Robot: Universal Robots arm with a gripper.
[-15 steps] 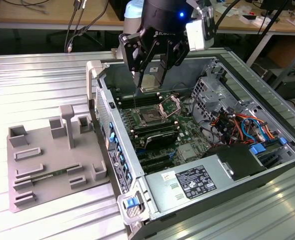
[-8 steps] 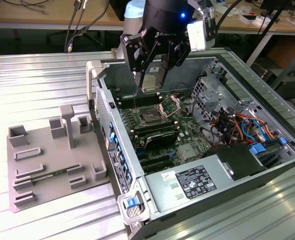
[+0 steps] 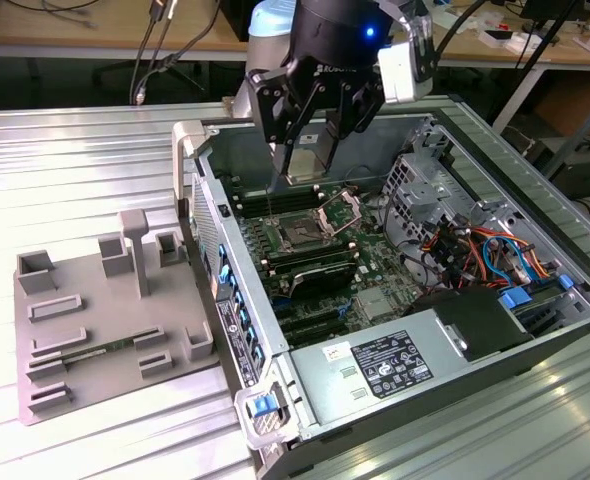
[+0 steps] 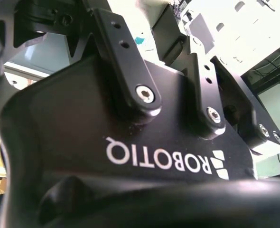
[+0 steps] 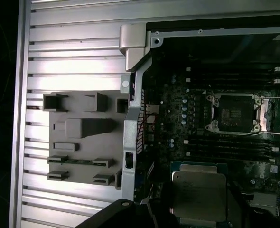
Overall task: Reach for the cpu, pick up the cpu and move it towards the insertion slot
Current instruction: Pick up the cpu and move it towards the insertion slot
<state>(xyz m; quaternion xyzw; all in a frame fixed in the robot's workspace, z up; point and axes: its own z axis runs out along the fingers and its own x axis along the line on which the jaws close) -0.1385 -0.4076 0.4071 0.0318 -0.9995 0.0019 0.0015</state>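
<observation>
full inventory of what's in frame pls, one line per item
computer case: 1, grey metal, open, lying on the slatted table.
motherboard: 1, green and black, inside the case.
insertion slot: 1, dark centre, silver frame, bracket open, on the motherboard; also in the first wrist view.
cpu: 1, silvery top, greenish rim, held in the hand above the case interior.
power supply: 1, grey with a label, near end of the case.
cables: several, red, blue and orange, at the exterior view's right inside the case.
fixture tray: 1, grey, beside the case on the exterior view's left.
slatted table: 1, silver.
hand: 1, black, above the motherboard.
</observation>
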